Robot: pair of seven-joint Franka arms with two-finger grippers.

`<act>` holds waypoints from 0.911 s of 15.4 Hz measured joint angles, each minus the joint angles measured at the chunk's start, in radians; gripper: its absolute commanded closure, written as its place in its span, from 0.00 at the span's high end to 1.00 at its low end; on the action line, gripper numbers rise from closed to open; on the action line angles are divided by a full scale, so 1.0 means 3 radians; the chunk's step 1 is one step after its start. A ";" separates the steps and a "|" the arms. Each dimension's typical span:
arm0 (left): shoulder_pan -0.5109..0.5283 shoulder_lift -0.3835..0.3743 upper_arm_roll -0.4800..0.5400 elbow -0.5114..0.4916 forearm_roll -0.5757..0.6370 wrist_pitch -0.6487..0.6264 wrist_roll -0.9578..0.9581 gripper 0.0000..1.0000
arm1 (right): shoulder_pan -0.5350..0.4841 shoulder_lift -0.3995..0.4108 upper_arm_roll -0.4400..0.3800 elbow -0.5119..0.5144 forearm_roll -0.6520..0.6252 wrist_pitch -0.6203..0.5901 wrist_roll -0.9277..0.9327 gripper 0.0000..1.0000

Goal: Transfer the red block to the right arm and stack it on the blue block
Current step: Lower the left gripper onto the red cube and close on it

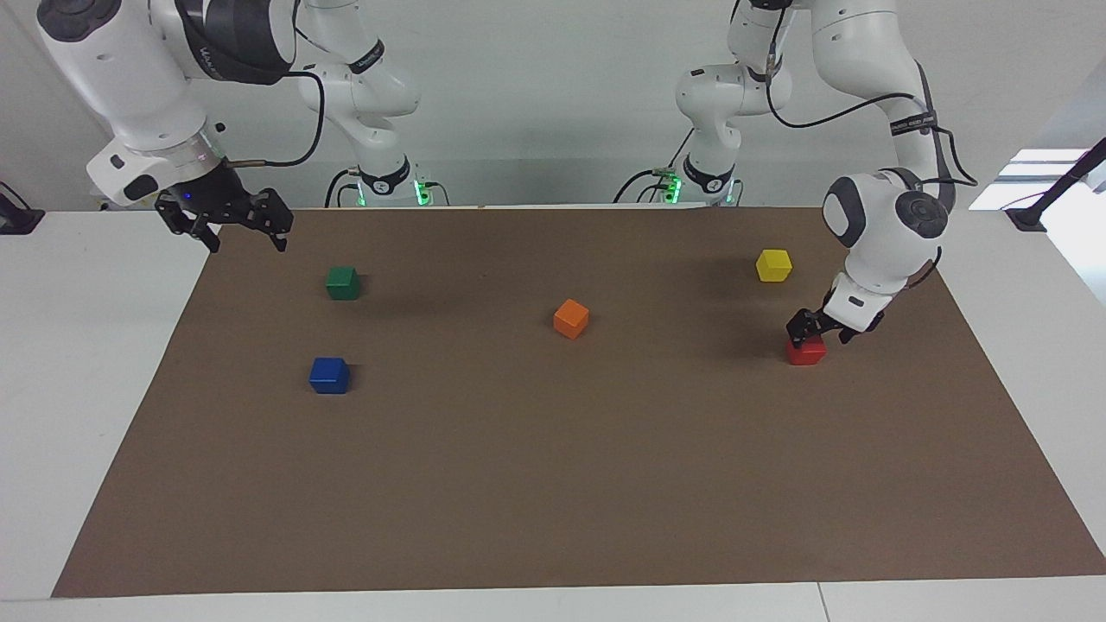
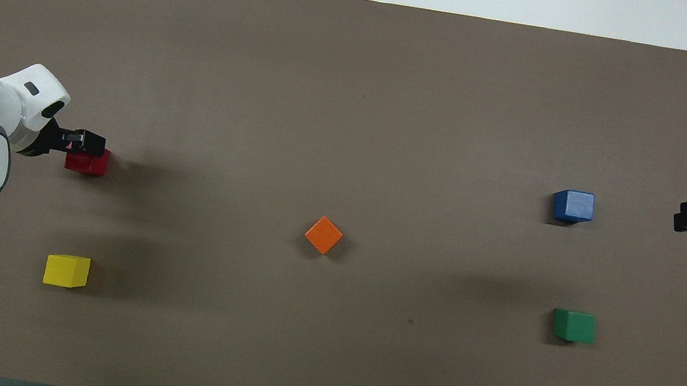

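Reaching down at our left arm's end of the brown mat (image 1: 553, 484), our left gripper (image 1: 816, 332) sits right over the red block (image 1: 805, 352), its fingers (image 1: 796, 326) straddling the top of the cube. They have not pinched the block but merely stand open around it. The red block rests on the mat, farther from us than the yellow block (image 1: 773, 264), which lies near it at the same end.

Our right arm (image 1: 130, 82) waits, with its right gripper (image 1: 233, 226) hanging over the mat's edge at the right arm's end; its fingers are spread apart and hold nothing.

We see the blue block (image 1: 329, 375) on the mat toward the right arm's end, well apart from the red block. The green block (image 1: 342, 282) lies nearer to us than the blue one, and the orange block (image 1: 570, 318) sits turned at an angle around the middle of the mat, between the two ends.
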 measured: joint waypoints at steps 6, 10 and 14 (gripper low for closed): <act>-0.0044 0.0129 -0.0006 -0.0001 0.0000 0.0084 -0.0027 0.90 | -0.0003 -0.0010 -0.0001 -0.0023 0.0048 -0.0001 0.0000 1.00; -0.0044 0.0136 -0.0005 -0.0001 -0.0004 0.0077 -0.0036 0.00 | -0.0003 -0.0012 -0.0002 -0.0026 0.0054 -0.0001 0.0000 1.00; -0.0022 0.0133 0.0025 0.0173 -0.0079 -0.0314 -0.0116 0.00 | -0.0003 -0.0015 -0.0002 -0.0026 0.0151 -0.0001 0.0032 1.00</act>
